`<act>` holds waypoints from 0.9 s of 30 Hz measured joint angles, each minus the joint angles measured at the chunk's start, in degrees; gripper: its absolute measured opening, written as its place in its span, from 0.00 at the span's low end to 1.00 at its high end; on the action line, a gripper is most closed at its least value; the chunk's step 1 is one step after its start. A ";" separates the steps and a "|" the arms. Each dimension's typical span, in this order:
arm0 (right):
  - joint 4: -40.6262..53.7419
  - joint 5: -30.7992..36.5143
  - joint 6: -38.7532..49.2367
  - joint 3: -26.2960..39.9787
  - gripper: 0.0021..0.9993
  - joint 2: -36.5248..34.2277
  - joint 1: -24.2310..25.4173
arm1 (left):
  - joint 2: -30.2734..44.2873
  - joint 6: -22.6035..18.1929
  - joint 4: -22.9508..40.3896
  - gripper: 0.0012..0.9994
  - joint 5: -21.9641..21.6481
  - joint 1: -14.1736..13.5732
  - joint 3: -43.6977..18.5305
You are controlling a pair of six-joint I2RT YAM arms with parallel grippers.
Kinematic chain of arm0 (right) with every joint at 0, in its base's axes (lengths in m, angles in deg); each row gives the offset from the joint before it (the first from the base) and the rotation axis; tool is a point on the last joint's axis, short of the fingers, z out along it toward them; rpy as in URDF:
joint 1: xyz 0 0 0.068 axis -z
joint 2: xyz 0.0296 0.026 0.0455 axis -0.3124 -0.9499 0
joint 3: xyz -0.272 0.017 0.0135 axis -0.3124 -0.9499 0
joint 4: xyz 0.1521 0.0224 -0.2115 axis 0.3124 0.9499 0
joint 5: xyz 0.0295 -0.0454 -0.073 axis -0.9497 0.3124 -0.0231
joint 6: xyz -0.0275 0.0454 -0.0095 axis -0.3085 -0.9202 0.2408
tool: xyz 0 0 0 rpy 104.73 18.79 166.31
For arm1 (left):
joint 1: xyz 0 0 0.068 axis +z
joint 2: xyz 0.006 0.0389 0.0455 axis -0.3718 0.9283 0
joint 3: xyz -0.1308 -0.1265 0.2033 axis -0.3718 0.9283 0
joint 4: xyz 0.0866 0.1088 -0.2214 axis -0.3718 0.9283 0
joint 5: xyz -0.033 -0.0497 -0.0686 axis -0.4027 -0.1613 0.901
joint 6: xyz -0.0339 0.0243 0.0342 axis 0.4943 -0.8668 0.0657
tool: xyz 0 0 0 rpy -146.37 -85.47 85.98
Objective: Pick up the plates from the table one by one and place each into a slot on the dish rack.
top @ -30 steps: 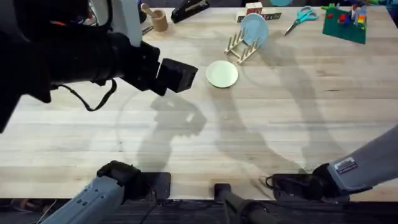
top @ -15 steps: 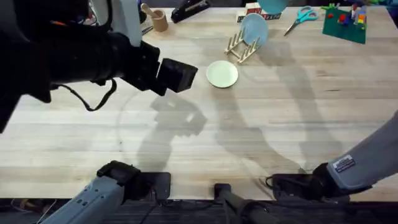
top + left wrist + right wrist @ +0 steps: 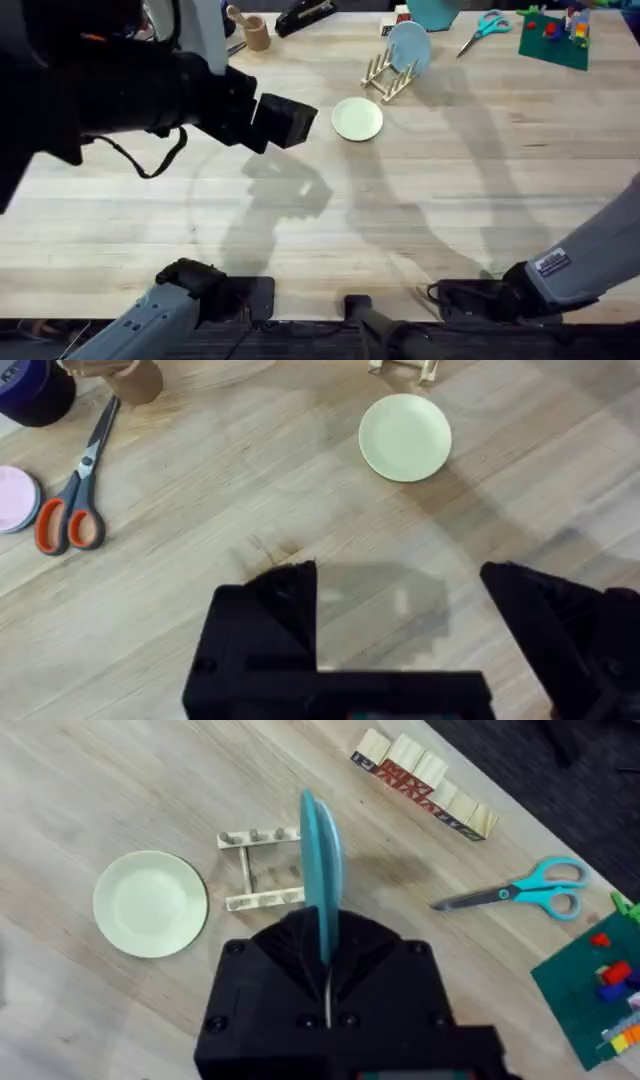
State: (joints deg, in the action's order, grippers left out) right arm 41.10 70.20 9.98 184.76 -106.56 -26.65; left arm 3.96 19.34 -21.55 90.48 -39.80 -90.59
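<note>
Dish rack (image 3: 388, 72) sits at the far side of the table (image 3: 420, 200), a sky-blue plate (image 3: 408, 47) already standing in it. Cream-yellow plate (image 3: 356, 118) lies flat on the table just beside the rack, on its near side. I've got the turquoise plate (image 3: 322, 880) clamped edge-up in my right gripper (image 3: 327, 960), above the rack. My left gripper (image 3: 400, 610) hangs wide open and empty over bare wood, left of the cream plate. Clutter near the rack: lettered wooden blocks (image 3: 425, 782), teal scissors (image 3: 515, 894), orange scissors (image 3: 72, 495), pink dish (image 3: 16, 498).
</note>
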 joint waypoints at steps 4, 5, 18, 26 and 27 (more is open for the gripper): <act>-0.04 -0.17 0.39 0.00 0.03 -2.78 -0.02 | 0.00 0.00 0.00 0.99 -0.04 0.00 0.00; -0.03 -0.19 0.54 0.00 0.03 -3.11 -0.07 | 0.00 0.00 0.00 1.00 -0.04 0.00 0.00; -0.28 -0.18 0.99 0.02 0.03 -7.49 -0.94 | 0.00 0.00 0.00 1.00 -0.07 0.00 0.00; -0.33 -0.20 1.01 0.02 0.03 -9.40 -1.27 | 0.00 0.00 0.00 1.00 -0.24 0.00 0.00; -0.33 -0.20 1.01 0.02 0.03 -9.77 -1.31 | 0.00 0.00 0.00 1.00 -0.26 0.00 0.00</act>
State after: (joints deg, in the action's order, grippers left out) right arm 40.78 70.00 10.99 184.78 -116.33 -27.97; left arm 3.96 19.34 -21.55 90.21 -39.80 -90.59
